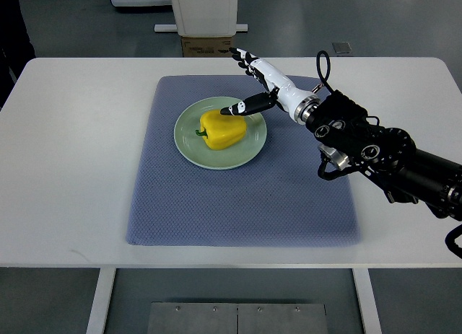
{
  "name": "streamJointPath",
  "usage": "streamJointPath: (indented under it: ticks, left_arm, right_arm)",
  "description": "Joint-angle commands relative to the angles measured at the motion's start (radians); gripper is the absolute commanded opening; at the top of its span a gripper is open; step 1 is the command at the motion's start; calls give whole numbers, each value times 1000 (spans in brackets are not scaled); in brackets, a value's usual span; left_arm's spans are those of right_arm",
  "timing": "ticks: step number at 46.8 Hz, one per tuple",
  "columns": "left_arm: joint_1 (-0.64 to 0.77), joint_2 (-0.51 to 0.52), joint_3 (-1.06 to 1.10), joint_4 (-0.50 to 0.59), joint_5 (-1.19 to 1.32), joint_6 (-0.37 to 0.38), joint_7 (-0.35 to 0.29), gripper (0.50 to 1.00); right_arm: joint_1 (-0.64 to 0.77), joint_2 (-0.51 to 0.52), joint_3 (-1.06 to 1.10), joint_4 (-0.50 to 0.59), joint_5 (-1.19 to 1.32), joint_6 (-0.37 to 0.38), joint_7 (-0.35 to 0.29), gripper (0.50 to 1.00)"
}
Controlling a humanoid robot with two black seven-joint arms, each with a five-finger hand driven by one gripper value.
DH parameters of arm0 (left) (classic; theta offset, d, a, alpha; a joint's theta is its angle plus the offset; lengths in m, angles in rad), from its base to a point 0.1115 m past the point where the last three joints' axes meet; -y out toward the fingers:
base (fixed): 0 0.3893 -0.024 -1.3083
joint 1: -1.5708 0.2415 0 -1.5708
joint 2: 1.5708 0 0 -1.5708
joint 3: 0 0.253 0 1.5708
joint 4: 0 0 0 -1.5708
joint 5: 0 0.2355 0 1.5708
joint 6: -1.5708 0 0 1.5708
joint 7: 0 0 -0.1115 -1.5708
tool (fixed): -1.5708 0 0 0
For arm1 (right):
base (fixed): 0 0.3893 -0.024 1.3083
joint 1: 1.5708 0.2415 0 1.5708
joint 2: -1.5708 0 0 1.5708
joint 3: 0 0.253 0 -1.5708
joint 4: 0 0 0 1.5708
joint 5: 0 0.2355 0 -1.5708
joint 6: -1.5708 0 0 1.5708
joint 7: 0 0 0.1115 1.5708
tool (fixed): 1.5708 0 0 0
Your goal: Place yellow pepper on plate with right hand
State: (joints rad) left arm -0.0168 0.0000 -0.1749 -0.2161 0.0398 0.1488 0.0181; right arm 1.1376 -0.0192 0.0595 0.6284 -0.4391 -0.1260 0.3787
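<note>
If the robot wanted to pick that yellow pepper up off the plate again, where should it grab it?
Probably around the broad body of the yellow pepper, coming from above and the right, where the right hand is now. The pepper lies on its side on the green plate, its stem pointing left, so the rounded flanks offer the fingers the most surface; the stub looks too small to hold.

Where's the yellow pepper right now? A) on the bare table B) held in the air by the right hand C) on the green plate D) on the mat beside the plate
C: the yellow pepper sits on the green plate, which is on the blue mat; the right hand is open just beside it, its fingers spread and not wrapped around it.
</note>
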Motion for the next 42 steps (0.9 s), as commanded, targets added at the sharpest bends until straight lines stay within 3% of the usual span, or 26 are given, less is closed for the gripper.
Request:
streamJointPath:
  ticks: [1, 14, 25, 42]
  left_arm:
    - [0, 0, 0, 0, 0, 0, 0, 1000]
    - [0, 0, 0, 0, -1, 0, 0, 1000]
    - [0, 0, 0, 0, 0, 0, 0, 1000]
    - [0, 0, 0, 0, 0, 0, 0, 1000]
  right_arm:
    - [-32, -5, 77, -6, 2, 2, -1, 1000]
    - [-94, -28, 252, -7, 144, 23, 0, 1000]
    - [-102, -62, 276, -39, 321, 112, -1, 1000]
    - [-157, -110, 396, -203, 482, 246, -30, 1000]
